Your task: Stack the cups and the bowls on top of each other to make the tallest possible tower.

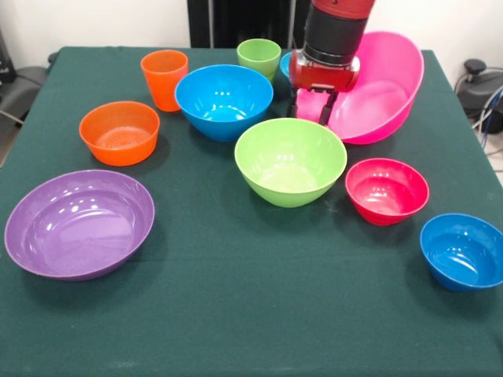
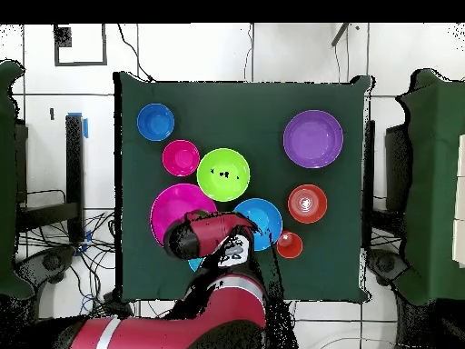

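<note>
My gripper (image 1: 313, 107) is shut on the near-left rim of the huge pink bowl (image 1: 381, 90), which is tilted up on its edge at the back right. One small blue bowl (image 1: 284, 64) peeks out behind the arm. The light green cup (image 1: 258, 59) and orange cup (image 1: 164, 78) stand upright at the back. The large blue bowl (image 1: 223, 100), lime green bowl (image 1: 290, 161), orange bowl (image 1: 119, 132), purple bowl (image 1: 78, 224), red bowl (image 1: 387, 190) and second small blue bowl (image 1: 462, 251) sit apart on the cloth, nothing stacked.
The dark green cloth-covered table (image 1: 259, 314) has open room along its front edge. In the overhead view the arm (image 2: 218, 245) covers the green cup and part of the pink bowl (image 2: 173, 207). Chairs and cables stand beside the table.
</note>
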### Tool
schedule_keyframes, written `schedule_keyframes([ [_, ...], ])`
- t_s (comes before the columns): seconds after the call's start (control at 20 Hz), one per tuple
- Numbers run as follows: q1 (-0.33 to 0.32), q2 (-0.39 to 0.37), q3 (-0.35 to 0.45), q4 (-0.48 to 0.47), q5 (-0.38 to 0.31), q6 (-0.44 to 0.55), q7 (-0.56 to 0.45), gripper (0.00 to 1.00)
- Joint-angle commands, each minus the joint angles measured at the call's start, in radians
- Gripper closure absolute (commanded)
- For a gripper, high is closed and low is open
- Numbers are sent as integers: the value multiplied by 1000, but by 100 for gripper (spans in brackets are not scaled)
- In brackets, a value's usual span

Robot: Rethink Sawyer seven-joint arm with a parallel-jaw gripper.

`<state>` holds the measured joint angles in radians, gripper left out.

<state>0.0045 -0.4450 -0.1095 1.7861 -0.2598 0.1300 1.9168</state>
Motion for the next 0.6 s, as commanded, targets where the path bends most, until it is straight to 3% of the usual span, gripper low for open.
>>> schedule_keyframes([
  [0.05,-2,-29,92,12,22,29,110,0],
  [0.25,14,-45,88,18,32,43,119,0],
  [0.45,72,-78,33,7,33,77,127,0],
  [0.6,73,-106,47,14,47,109,122,0],
])
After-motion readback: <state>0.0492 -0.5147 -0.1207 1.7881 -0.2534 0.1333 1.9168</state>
